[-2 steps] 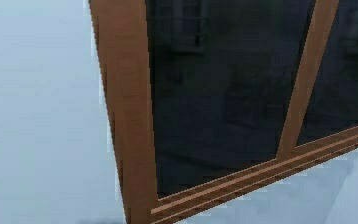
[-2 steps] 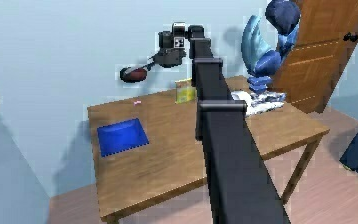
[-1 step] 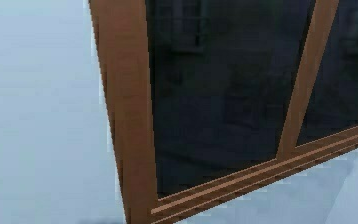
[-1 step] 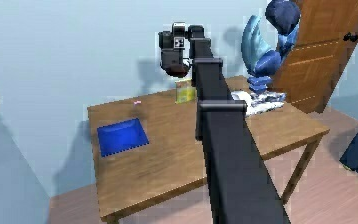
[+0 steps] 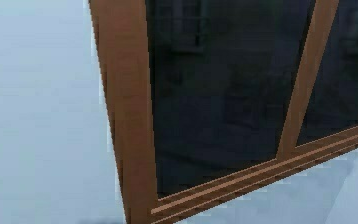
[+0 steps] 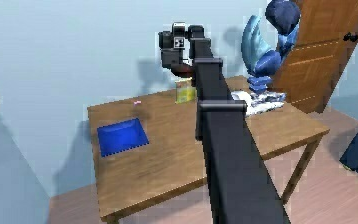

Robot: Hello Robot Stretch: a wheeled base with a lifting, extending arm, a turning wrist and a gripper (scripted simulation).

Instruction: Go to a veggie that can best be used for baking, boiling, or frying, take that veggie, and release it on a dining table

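My claw (image 6: 177,62) carries a brown lump (image 6: 190,73), likely the potato, clear above the table (image 6: 167,140). I cannot tell the finger spread. Risk: dropped here, it could strike the yellowish cup (image 6: 185,94) beneath and roll off.

The dark arm (image 6: 223,130) is extended far out, with the tool (image 6: 175,62) at its far end.

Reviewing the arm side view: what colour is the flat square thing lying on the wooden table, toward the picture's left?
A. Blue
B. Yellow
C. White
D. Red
A: the flat square thing lying on the wooden table is bright blue against the brown tabletop.
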